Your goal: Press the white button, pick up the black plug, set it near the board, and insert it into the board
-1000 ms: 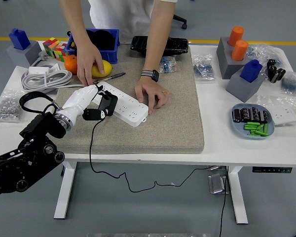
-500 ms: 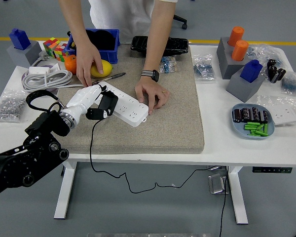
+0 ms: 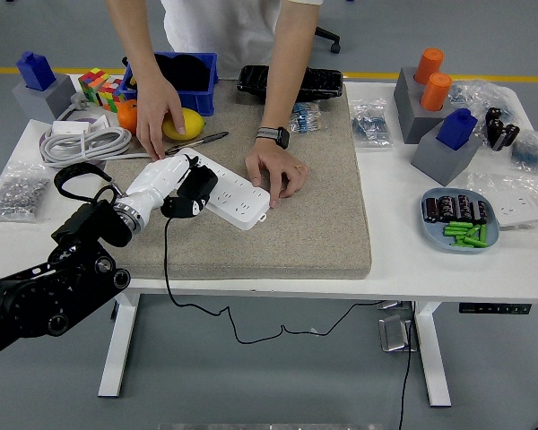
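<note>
Head view. Your left hand comes in from the lower left, black fingers curled around the black plug, which hangs at the near-left end of the white power strip, touching or just above it; you cannot tell which. The plug's black cord drops over the mat's front edge and trails under the table. Your right hand is not in view.

Step in hand, by my reading: the insertion. The plug is already at the board, so pickup and placement look done. Whether the white button has been pressed, you cannot tell from here.

Next move calls for lining the pins up with a socket and pushing straight down. The pins are hidden under the plug body, so alignment is uncertain. Watch the cord drag; it could twist the plug off line.

A person stands at the far side. One hand rests on the strip's right end, likely steadying it; the other hand is planted on the mat near a yellow fruit.

Surface: a tan felt mat over the white table, with a blue bin and a coiled white cable at the far left, and a plate of small parts to the right.

Room: grey floor with a yellow line beyond the table.
</note>
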Motion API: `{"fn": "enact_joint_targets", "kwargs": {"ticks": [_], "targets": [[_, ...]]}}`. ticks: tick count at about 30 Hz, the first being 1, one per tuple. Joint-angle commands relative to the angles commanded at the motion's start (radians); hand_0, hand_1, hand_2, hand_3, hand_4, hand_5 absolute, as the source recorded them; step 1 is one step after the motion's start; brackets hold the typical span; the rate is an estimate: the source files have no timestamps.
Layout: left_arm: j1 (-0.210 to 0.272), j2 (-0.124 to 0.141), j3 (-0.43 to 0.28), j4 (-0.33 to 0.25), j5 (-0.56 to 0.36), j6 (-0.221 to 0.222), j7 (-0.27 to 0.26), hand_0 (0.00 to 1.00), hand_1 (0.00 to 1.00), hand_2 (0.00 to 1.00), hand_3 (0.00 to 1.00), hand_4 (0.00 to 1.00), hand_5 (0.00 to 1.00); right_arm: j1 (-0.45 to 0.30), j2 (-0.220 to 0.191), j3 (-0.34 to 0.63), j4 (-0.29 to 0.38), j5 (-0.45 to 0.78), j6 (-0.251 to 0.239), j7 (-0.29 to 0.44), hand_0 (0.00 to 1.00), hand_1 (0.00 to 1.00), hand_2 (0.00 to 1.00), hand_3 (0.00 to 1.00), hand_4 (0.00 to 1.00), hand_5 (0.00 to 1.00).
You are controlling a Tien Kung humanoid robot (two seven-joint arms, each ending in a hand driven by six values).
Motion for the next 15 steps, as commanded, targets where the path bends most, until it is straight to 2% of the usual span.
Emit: {"fn": "enact_joint_targets", "kwargs": {"ticks": [6,15], "targets": [[-0.012,-0.01,0.003,0.022,-0.01,0.005,-0.014,0.814,0.769,0.685,0.631,0.665,0.002,0.0,-0.001,-0.003,-0.001,0.001,0.0,0.001,0.813,0.693,0.689,0.652,0.782,0.409],[-0.043,-0.039,0.017,0.061,-0.022,0.008,-0.028,0.82,0.785,0.7,0.636,0.671,0.002,0.003,-0.001,-0.002,0.0,0.002,-0.001,0.002,0.813,0.692,0.689,0.652,0.781,0.409]]}}
